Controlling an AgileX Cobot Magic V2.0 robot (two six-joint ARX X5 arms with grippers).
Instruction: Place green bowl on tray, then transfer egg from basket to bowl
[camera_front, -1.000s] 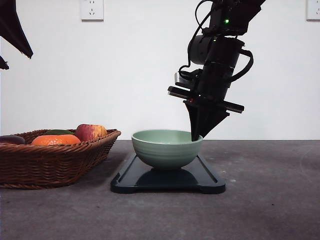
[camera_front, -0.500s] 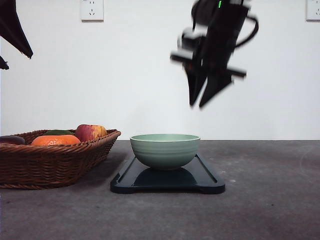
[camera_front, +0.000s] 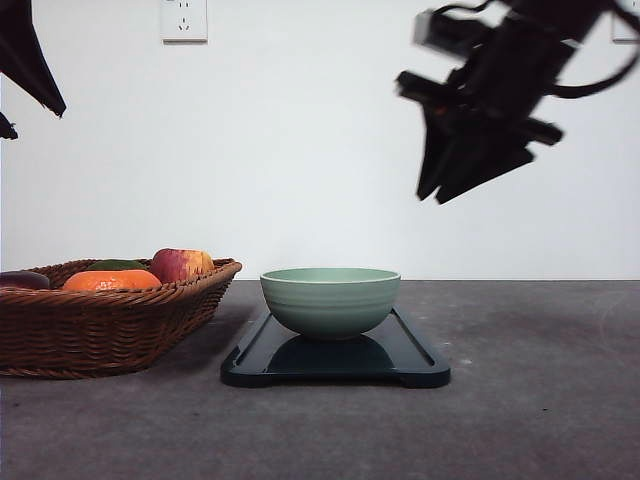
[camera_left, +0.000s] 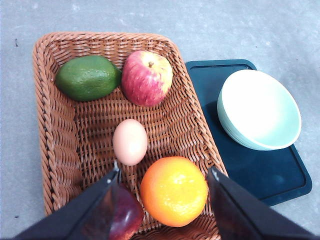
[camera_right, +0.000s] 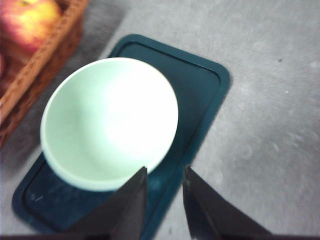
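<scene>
The green bowl (camera_front: 330, 300) stands upright on the dark tray (camera_front: 420, 368), empty, with nothing touching it. High above it and to its right hangs my right gripper (camera_front: 435, 197), open; its wrist view has the fingertips (camera_right: 142, 176) a narrow gap apart over the bowl (camera_right: 107, 120) and tray (camera_right: 202, 90). The egg (camera_left: 130, 141) lies in the middle of the wicker basket (camera_left: 47, 130), among the fruit. My left gripper (camera_left: 164, 172) hovers open above the basket, the egg just off one fingertip.
The basket (camera_front: 120, 325) stands left of the tray. It also holds an apple (camera_left: 147, 77), an orange (camera_left: 173, 191), a green fruit (camera_left: 87, 77) and a dark red one (camera_left: 122, 215). Grey table (camera_front: 540, 400) lies right of the tray.
My right gripper has let go of the bowl's rim, risen and swung to the right. The bowl has settled slightly to the left on the tray.
</scene>
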